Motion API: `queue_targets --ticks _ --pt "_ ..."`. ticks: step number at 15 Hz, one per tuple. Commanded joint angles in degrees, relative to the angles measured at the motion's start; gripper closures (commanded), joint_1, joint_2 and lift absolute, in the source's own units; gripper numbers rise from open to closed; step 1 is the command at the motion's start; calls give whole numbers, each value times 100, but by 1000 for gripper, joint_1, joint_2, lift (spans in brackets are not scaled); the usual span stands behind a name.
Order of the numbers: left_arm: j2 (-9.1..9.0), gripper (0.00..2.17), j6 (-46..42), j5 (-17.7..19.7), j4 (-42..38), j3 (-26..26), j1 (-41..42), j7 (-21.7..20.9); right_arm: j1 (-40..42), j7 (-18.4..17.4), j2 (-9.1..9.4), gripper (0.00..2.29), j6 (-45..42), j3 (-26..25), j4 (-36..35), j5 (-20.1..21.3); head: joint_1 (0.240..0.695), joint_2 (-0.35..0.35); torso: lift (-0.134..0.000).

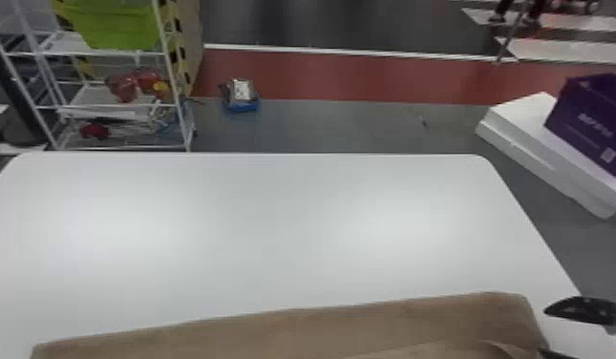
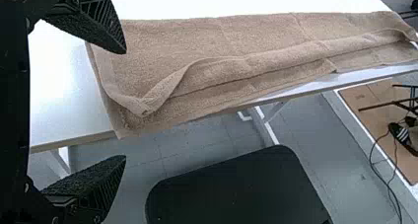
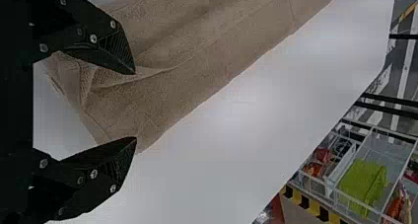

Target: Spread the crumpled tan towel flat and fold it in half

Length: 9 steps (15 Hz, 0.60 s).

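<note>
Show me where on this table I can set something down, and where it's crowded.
The widest bare patch of the white table lies between the tan towel and the table's far edge. Crowded: the near edge, where the towel lies, and the towel's right end, where the right gripper hovers.

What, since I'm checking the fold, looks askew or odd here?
The tan towel: its upper layer's edge is rucked and falls short of the layer beneath, which sticks out by the edge of the table.
</note>
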Motion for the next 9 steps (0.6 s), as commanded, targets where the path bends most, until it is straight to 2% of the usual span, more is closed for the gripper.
queue_targets --ticks 1,8,9 --pt "5 151 4 -18 20 -19 -3 -66 75 28 -5 529 5 227 -57 304 695 -75 -123" --pt "31 154 4 -26 126 -54 -47 -66 31 28 -14 593 5 465 -22 673 695 -31 -123" --pt "40 151 4 -18 126 -54 -56 -66 13 28 -14 687 5 465 -5 681 695 -29 -123"
